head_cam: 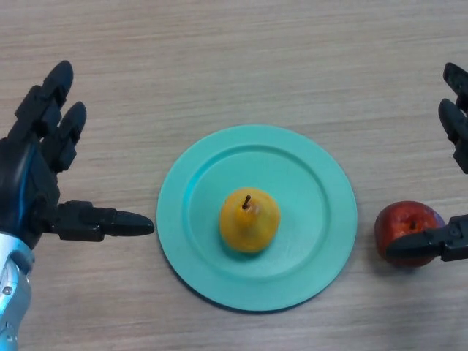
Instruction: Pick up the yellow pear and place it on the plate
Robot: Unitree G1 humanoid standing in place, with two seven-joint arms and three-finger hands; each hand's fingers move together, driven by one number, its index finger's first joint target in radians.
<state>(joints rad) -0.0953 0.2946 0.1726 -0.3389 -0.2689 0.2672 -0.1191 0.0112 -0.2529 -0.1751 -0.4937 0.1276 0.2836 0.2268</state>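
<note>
The yellow pear [249, 220] stands upright, stem up, in the middle of the teal plate [322, 175]. My left hand [33, 168] is open at the left edge of the view, left of the plate, with its thumb pointing at the plate's rim and not touching it. My right hand [457, 124] is open at the right edge, its thumb lying across the front of a red apple [406, 223]. Neither hand holds anything.
The red apple lies on the wooden table [234, 58] just right of the plate, between the plate's rim and my right hand.
</note>
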